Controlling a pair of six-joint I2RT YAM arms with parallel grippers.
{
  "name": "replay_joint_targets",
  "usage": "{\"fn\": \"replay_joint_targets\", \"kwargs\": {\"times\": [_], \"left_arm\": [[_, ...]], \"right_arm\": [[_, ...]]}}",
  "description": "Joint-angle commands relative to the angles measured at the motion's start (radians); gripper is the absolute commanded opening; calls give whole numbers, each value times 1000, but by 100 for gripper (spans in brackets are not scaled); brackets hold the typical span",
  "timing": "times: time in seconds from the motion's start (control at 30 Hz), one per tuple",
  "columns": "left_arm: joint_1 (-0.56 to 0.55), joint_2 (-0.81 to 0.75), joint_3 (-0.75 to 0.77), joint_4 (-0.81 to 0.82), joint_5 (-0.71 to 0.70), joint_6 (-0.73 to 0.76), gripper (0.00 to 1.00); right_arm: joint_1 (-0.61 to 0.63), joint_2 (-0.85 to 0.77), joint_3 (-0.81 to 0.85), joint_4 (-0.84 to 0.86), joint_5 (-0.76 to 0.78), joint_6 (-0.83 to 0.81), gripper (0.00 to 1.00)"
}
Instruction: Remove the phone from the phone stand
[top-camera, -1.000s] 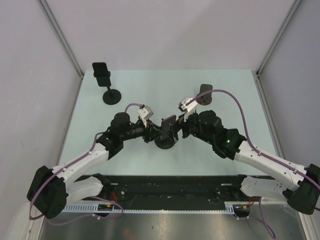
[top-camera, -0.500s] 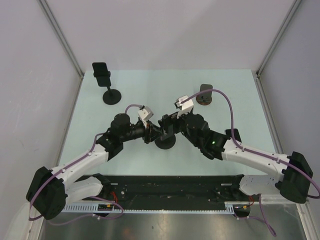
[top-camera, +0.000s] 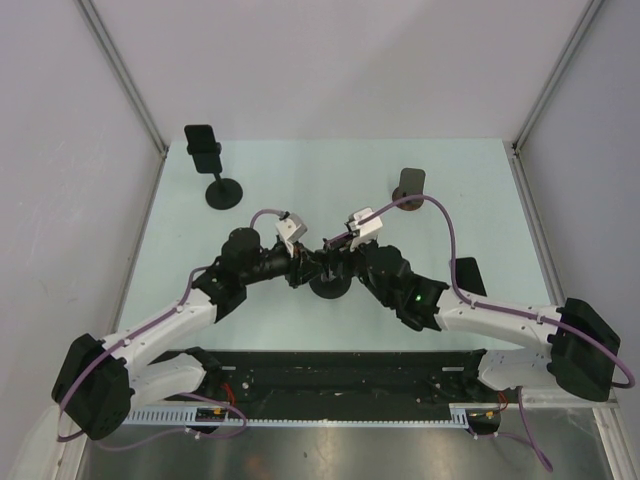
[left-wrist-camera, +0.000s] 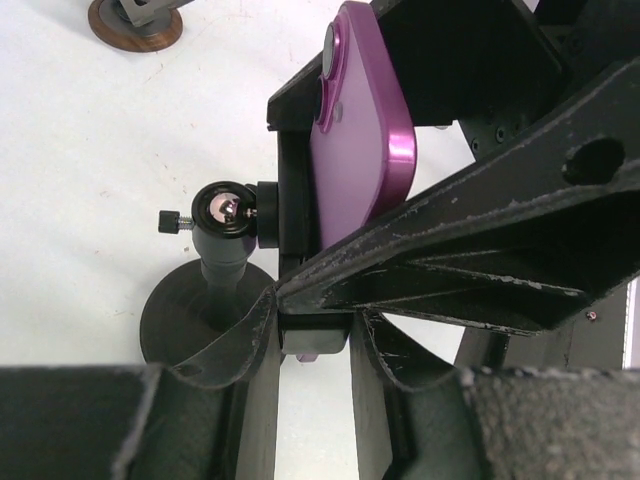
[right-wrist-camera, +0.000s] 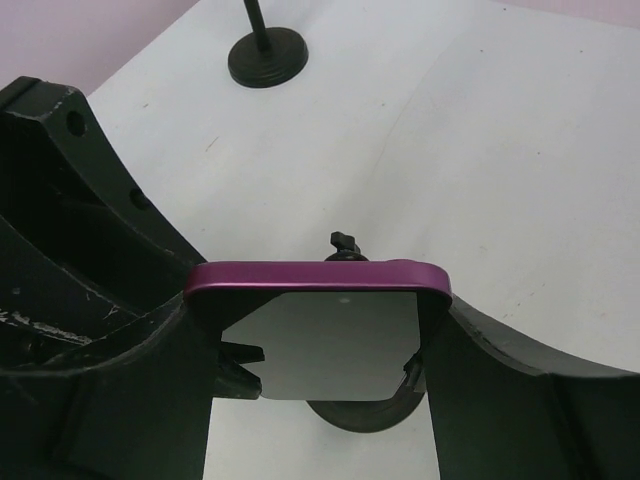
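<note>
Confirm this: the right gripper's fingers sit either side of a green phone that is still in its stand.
Wrong on colour: the phone is purple, not green, as the right wrist view shows. The rest holds: the fingers of the right gripper sit either side of it, and it is still in its stand.

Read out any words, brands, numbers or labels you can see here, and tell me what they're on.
No readable text in any view.
Phone: blank screen, plain purple back, no logo showing.
Stand, black stand, brown stand: no markings visible.
</note>
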Motion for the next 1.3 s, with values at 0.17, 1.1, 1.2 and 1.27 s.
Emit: {"fn": "replay_joint_targets", "kwargs": {"times": [0.17, 1.1, 1.2, 1.27], "left_arm": [[1, -46, 5, 20, -22, 0, 0], [104, -16, 71, -143, 95, 89, 8], [104, -24, 72, -143, 84, 89, 28], [104, -32, 72, -143, 77, 88, 34]], "right_arm": [[-21, -40, -34, -14, -25, -69, 0], [-280, -143, 28, -216, -643, -115, 0], [-271, -143, 40, -206, -642, -100, 0], [-262, -144, 57, -209, -634, -92, 0]]}}
